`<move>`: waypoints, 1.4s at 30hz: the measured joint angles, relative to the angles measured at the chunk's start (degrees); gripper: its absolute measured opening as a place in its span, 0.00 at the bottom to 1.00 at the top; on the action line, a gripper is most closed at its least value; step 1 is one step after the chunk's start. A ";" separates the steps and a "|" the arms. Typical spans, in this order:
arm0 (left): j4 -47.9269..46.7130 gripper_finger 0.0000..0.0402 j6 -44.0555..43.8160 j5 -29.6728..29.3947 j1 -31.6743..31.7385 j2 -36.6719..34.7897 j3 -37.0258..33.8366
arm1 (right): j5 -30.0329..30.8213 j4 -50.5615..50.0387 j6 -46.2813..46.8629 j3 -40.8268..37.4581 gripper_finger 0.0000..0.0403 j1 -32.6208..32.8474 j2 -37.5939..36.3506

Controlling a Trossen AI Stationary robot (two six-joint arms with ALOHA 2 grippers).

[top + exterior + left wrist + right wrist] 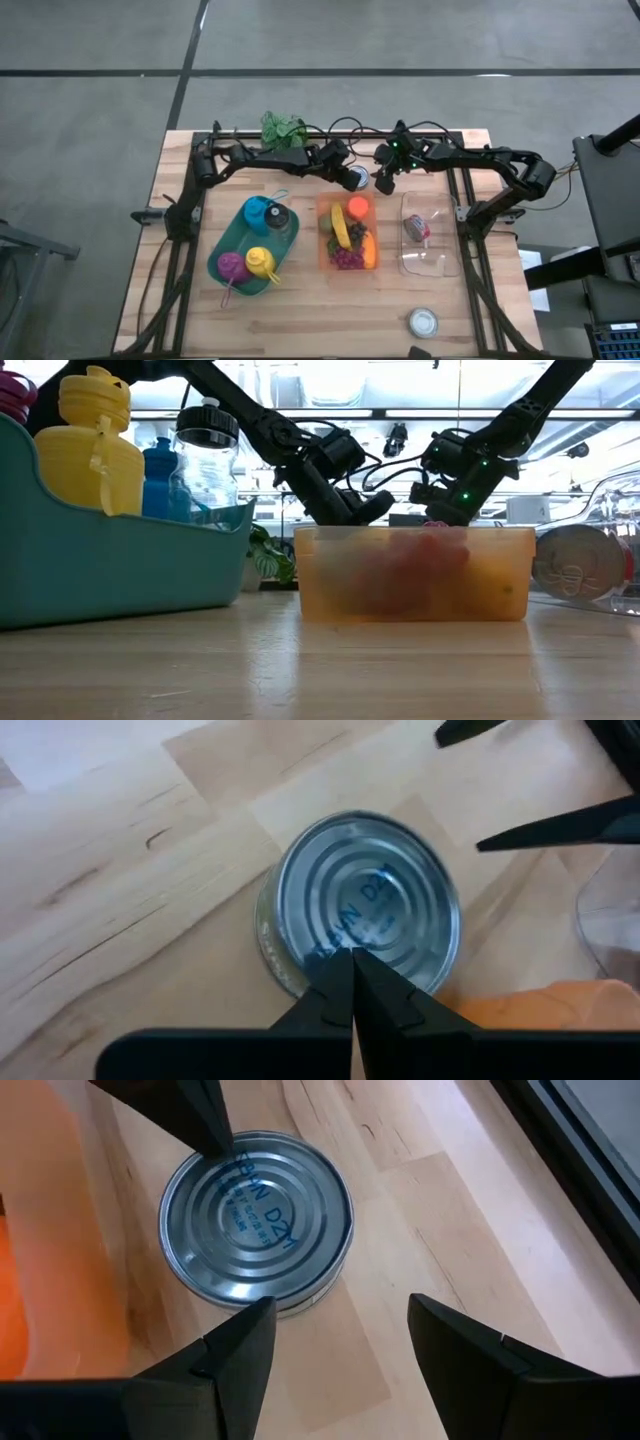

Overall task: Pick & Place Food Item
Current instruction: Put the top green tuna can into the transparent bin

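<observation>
A silver tin can stands upright on the wooden table near its far edge, just beyond the orange food tub. My left gripper is shut, and its tips are over the can's lid. My right gripper hangs open on the can's right side. The can lies just ahead of its fingertips and is not between them. The low view hides the can behind the tub. My left gripper's shut fingertips sit at the can's lid close to its rim, slanting down from the table's left. The can stands upright on the table. Whether the tips press the lid or hover just above it cannot be told.
The orange tub holds a banana and other fruit. A teal tray with several bottles lies at the left. A clear container holding a can lies at the right. A small tin sits near the front edge, and a green plant at the far edge.
</observation>
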 joint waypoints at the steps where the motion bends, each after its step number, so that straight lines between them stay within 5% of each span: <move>1: 0.03 0.01 0.00 0.00 0.00 0.00 0.00 | -0.21 0.04 -0.01 -0.02 0.56 0.16 0.00; 34: -7.50 0.01 2.75 0.87 0.11 -0.37 0.13 | -2.44 0.44 -2.58 -0.26 0.56 2.05 0.07; 42: -6.97 0.01 2.54 0.90 0.13 -0.28 0.00 | -1.80 0.72 -2.80 1.22 0.56 2.57 7.74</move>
